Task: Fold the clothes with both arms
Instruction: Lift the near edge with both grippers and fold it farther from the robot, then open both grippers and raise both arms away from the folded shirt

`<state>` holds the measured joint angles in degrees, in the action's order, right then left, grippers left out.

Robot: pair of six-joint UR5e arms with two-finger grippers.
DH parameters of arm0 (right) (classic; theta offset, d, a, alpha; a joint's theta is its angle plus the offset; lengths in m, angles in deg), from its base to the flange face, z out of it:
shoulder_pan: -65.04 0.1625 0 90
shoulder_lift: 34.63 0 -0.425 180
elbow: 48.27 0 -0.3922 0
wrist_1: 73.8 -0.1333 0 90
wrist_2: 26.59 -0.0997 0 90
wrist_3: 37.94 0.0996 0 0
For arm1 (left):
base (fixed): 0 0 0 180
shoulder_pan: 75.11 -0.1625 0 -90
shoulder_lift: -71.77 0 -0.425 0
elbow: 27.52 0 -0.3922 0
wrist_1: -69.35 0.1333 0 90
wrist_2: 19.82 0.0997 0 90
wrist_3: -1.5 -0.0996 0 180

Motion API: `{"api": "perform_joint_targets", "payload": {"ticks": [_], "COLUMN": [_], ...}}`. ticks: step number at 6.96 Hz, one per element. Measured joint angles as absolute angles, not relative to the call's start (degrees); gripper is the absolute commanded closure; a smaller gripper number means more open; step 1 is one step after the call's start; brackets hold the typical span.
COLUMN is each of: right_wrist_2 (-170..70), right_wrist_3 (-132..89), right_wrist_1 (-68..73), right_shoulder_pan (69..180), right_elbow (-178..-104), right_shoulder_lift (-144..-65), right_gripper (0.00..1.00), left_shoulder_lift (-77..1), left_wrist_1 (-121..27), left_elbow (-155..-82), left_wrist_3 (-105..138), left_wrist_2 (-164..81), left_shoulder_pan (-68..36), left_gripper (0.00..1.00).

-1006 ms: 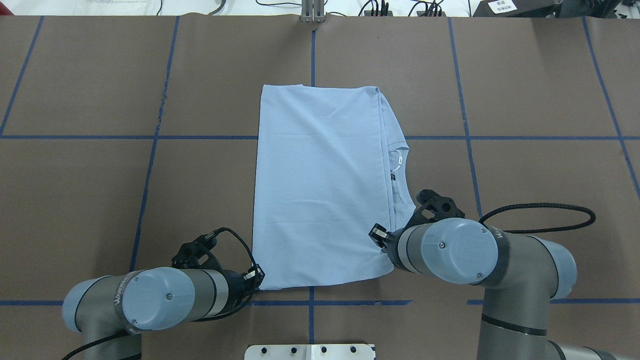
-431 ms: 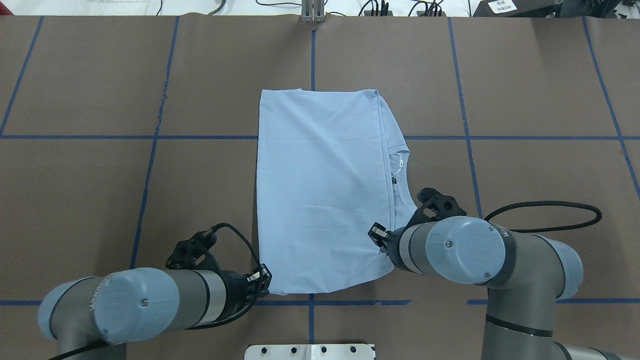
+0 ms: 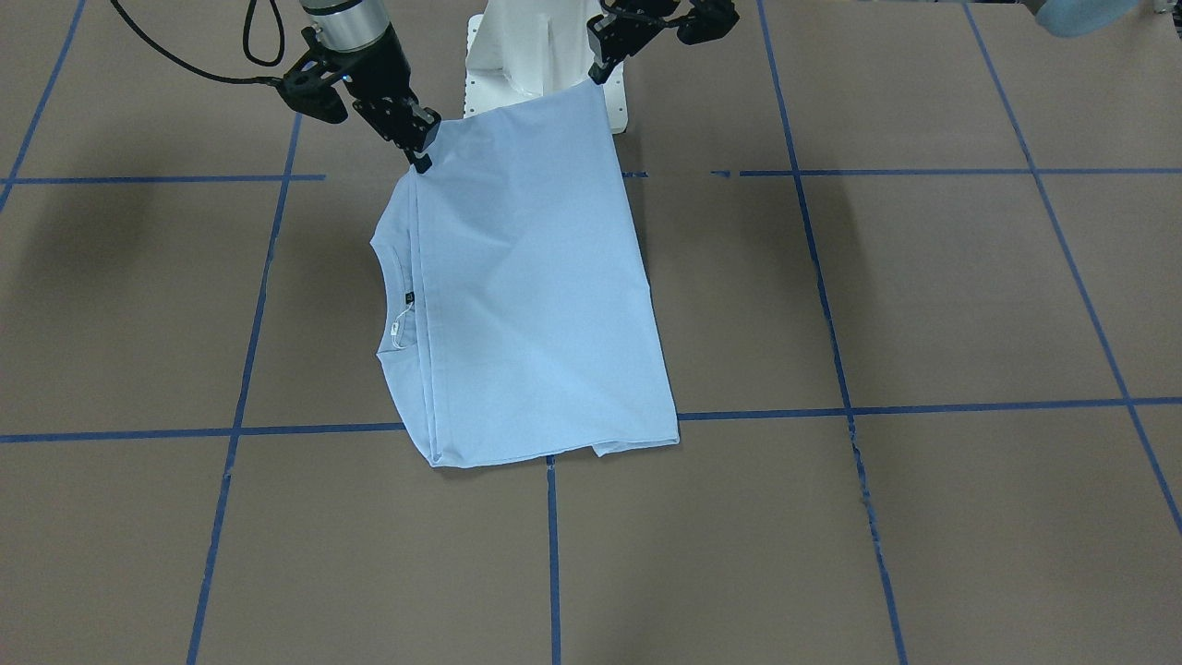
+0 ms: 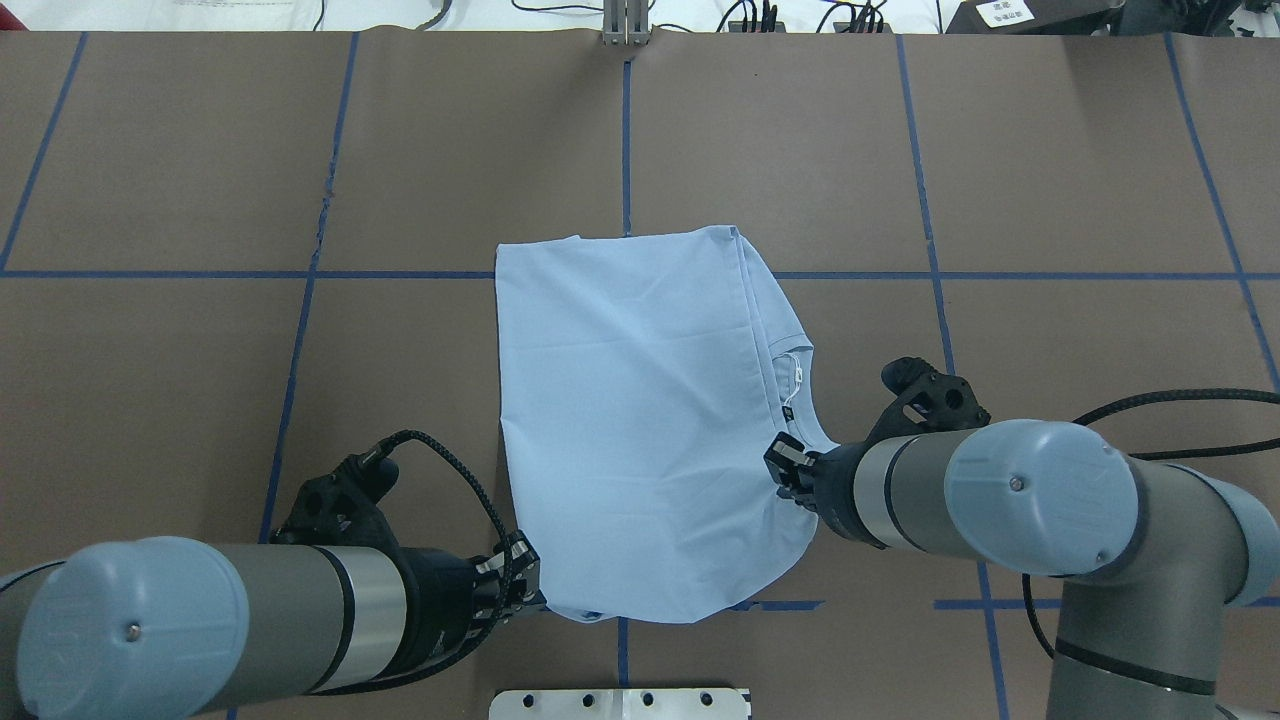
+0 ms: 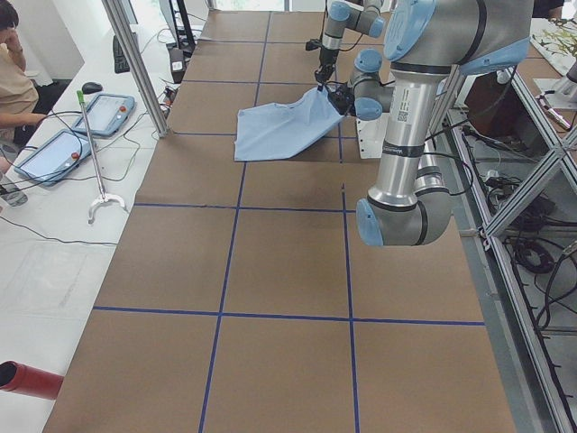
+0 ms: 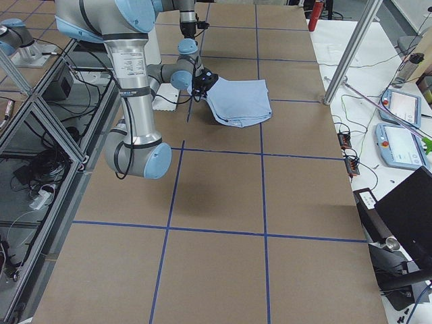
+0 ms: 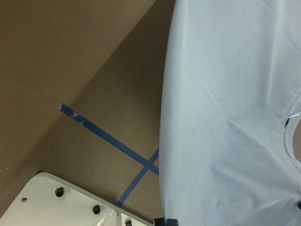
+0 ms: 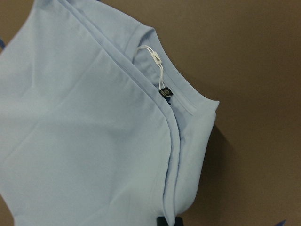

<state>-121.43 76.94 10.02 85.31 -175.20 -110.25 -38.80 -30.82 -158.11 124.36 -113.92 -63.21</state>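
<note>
The light blue T-shirt (image 4: 640,420) lies folded lengthwise on the brown table, its round collar and white neck tag (image 4: 797,370) on the right side. The chest print is hidden. My left gripper (image 4: 530,592) is shut on the shirt's near left corner. My right gripper (image 4: 785,472) is shut on its near right corner. In the front-facing view both near corners hang lifted from the right gripper (image 3: 420,152) and the left gripper (image 3: 596,69), and the far part of the shirt (image 3: 526,296) rests on the table. The wrist views show the cloth (image 7: 225,94) and the collar (image 8: 188,101) close up.
The white pedestal base plate (image 4: 620,703) sits at the near edge, just below the lifted hem. Blue tape lines (image 4: 300,274) cross the brown table. Cables and a metal post (image 4: 626,25) stand along the far edge. A seated person (image 5: 13,54) and tablets (image 5: 104,86) are beside the table.
Both grippers have moved up and lifted the near edge. The shirt's far edge has slid toward the robot, and the near hem now sags between the grippers.
</note>
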Motion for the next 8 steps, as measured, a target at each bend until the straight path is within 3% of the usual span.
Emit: {"api": "perform_joint_targets", "payload": {"ticks": [3,6,7,8], "right_wrist_2": [-124.81,-128.0,-129.95,-132.66], "right_wrist_3": [76.15,72.09,70.26,66.98], "right_wrist_1": [9.77,8.33,4.6,-1.39], "right_shoulder_pan": [95.09,100.7,102.77,105.54], "right_elbow": [-165.62,-148.48,-139.71,-130.08], "right_shoulder_lift": [-100.66,-91.39,-86.98,-83.29], "right_gripper": [1.0,1.0,0.77,0.07], "left_shoulder_lift": [-41.64,-44.86,-47.53,-50.85], "left_wrist_1": [-30.65,-39.81,-44.78,-50.6], "left_elbow": [-152.24,-137.17,-129.03,-118.83], "left_wrist_3": [114.15,108.42,105.07,99.25], "left_wrist_2": [-115.36,-115.56,-115.49,-115.37], "left_shoulder_pan": [-50.81,-44.6,-41.27,-36.71], "left_gripper": [1.0,1.0,0.65,0.01]}}
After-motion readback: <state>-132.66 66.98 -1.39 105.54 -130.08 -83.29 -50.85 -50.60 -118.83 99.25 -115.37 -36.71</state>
